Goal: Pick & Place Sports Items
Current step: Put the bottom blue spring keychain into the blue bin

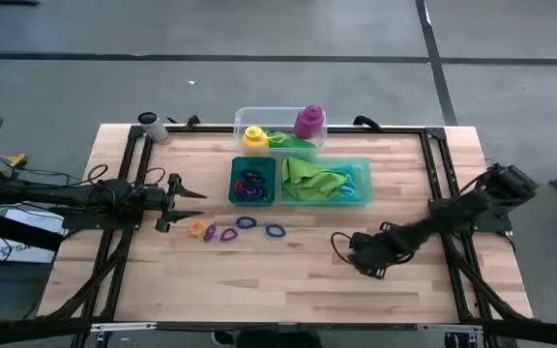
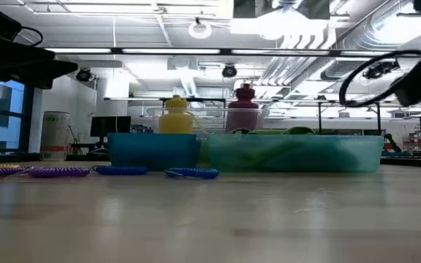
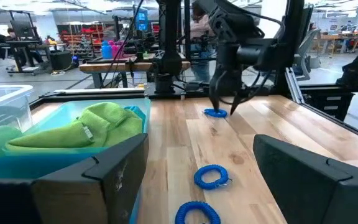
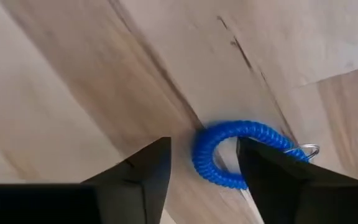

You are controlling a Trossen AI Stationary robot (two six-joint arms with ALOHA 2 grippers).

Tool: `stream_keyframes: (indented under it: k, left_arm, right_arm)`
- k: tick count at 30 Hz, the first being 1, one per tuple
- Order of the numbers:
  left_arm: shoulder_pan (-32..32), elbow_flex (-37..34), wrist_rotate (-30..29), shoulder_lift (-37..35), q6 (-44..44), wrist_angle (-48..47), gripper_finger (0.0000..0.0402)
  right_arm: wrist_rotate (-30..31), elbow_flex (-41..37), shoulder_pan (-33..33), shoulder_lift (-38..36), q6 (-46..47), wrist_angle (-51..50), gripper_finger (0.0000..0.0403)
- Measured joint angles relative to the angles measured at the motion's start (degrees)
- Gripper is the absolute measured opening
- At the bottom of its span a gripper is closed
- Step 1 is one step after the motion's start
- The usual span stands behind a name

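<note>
My right gripper is open and points down at a blue coil ring lying flat on the table right of centre. Its near arc lies between the two fingers. The ring also shows in the left wrist view. My left gripper is open and empty at the table's left, level, beside loose rings. The small teal tray holds several rings and the larger one lime-green cloth. The yellow bottle and purple bottle stand in the clear tub. My right gripper stands over the blue ring from above, one finger outside the ring's arc and the other over its hole. I cannot tell whether either finger touches it. The ring lies flat on the table.
Orange, purple and blue rings lie in a row on the wood in front of the trays. A white cylinder stands at the far left corner. Dark frame rails run along both sides. Bare wood lies toward the near edge.
</note>
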Motion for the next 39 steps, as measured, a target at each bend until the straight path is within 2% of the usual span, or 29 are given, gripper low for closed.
stream_keyframes:
  k: [8, 17, 22, 25, 30, 39]
  left_arm:
    - [0.00, -0.02, 0.00, -0.02, 0.00, 0.00, 0.0236]
    - [-0.01, 0.00, 0.00, -0.02, 0.00, -0.01, 0.0236]
    - [0.00, -0.02, 0.00, -0.02, -0.02, 0.00, 0.0236]
    - [0.00, -0.01, 0.01, 0.00, 0.00, -0.02, 0.0236]
    - [-0.02, 0.00, 0.00, -0.02, 0.00, 0.02, 0.0236]
    - [-0.02, -0.02, 0.00, -0.02, 0.00, 0.01, 0.0236]
  right_arm:
    - [-3.47, 0.35, -1.17, 3.05, 0.02, 0.22, 0.0111]
    - [-2.05, 0.22, -1.06, 3.45, 0.00, 1.58, 0.0006]
    - [0.08, -0.32, -0.98, 1.83, 0.00, 4.72, 0.0005]
    - [2.40, 0.01, -1.14, 0.29, -0.02, 13.16, 0.0002]
    - [7.12, -0.20, -1.09, -3.37, -0.24, 15.12, 0.0001]
    - [19.23, -0.03, -1.62, -8.03, -6.88, 23.21, 0.0000]
